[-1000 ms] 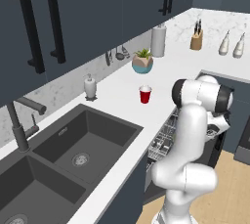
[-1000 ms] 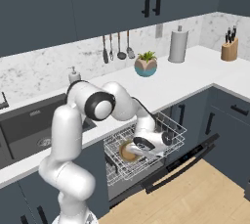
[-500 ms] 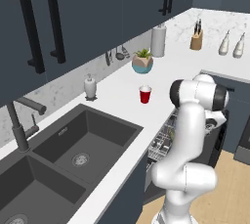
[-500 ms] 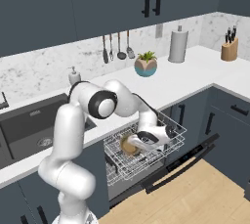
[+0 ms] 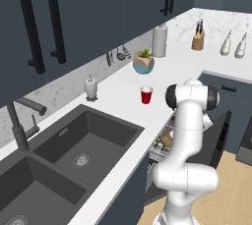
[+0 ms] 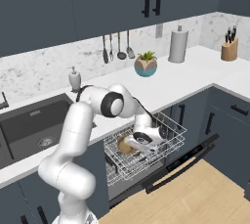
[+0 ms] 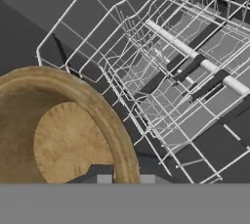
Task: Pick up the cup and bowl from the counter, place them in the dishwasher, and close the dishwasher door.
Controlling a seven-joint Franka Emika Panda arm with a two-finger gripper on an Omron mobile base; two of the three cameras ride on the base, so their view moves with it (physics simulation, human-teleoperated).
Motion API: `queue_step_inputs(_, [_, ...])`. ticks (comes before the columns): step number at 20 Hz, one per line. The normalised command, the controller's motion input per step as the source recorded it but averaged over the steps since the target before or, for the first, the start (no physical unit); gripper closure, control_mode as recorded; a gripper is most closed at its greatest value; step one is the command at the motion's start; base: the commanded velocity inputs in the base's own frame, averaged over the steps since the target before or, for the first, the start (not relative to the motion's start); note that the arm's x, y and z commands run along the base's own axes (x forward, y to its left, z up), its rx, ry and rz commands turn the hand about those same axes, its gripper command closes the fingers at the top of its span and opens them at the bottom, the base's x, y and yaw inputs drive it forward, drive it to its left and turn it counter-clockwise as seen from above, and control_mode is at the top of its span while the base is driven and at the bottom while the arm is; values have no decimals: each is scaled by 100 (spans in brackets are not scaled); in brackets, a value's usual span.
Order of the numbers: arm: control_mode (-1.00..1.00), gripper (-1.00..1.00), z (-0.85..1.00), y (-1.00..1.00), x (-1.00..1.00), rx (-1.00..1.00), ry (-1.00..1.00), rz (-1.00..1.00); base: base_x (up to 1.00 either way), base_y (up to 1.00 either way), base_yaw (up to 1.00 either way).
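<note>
One item, the wooden bowl (image 6: 126,145), is held above the dishwasher (image 6: 146,145) rack with the gripper (image 6: 139,141) pinched on its rim, so I judge it best to lower it in, release gently and lift straight up, leaving the cup (image 5: 146,95) on the counter (image 5: 120,91) behind the rack for next.

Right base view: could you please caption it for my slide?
Gripper holds the bowl above the dishwasher rack.

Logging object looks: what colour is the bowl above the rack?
Tan, wood-like round bowl; clearest in the hand view.
</note>
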Motion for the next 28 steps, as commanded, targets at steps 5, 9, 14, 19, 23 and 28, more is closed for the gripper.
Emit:
queue_step_inputs(5, [-100, 100, -73, 0, 16, 0, 0, 3, 0, 0, 0])
queue_step_inputs(9, [-100, 100, -67, 2, 1, 0, 0, 0, 0, 0, 0])
queue_step_inputs(14, [-100, -100, -77, -11, -34, -1, 1, 0, 0, 0, 0])
queue_step_inputs(19, [-100, -100, -61, -48, -93, 0, 1, 0, 0, 0, 0])
queue_step_inputs(23, [-100, -100, -40, -61, -100, 0, 7, -3, 0, 0, 0])
queue_step_inputs(28, [-100, -100, 21, -36, -87, 0, 7, -8, 0, 0, 0])
